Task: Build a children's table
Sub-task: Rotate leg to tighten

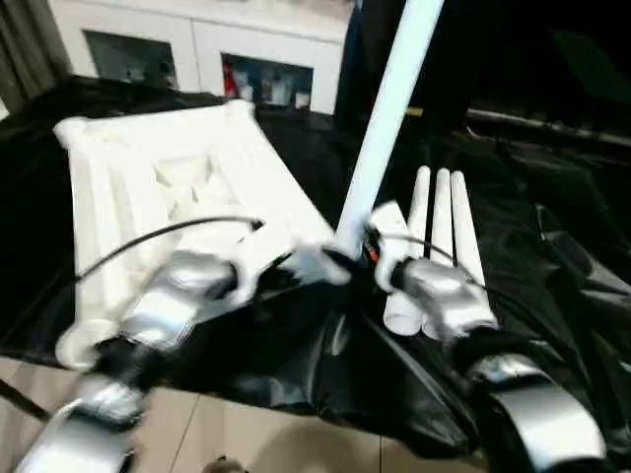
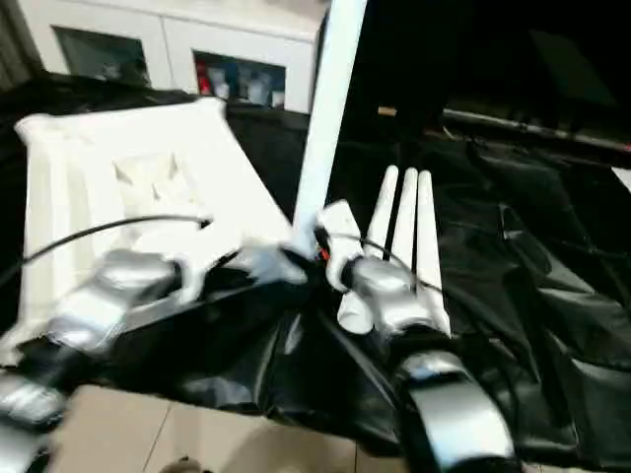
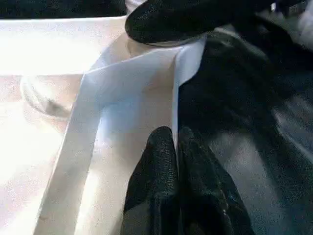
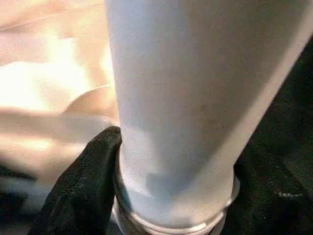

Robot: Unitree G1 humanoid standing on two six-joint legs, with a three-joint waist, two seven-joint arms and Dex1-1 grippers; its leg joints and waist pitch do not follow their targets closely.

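Black sheeting (image 1: 552, 246) is covering the work surface, creased and shiny, with pale floor tiles (image 1: 227, 434) showing at its near edge. A white cabinet (image 1: 197, 44) with glass doors is standing at the back.

Lying on the sheeting toward the robot's left is the white plastic table top (image 1: 168, 187), turned upside down so its ribbed underside is facing up. It is the largest white shape in the head views, with rounded corner sockets at its edges.

One long white leg (image 1: 386, 108) is standing nearly upright at the table top's near right corner, leaning slightly toward the right as it rises out of the top of the picture. Its lower end is sitting at that corner, between the two grippers.

Three more white legs (image 1: 439, 246) are lying side by side on the sheeting just to the right of the upright leg, touching one another, beside the right forearm.

The right gripper (image 4: 171, 196) is at the base of the upright leg. In its wrist view one black finger (image 4: 83, 186) is pressing against the leg's side just above a ring at the leg's bottom; the other finger is hidden behind the leg, so the jaws are clasped around the leg.

The left gripper (image 3: 177, 161) is resting at the table top's edge by the same corner, its two black fingers closed on the thin edge wall between them. A black fingertip of the other gripper is showing beyond it, by the corner socket.
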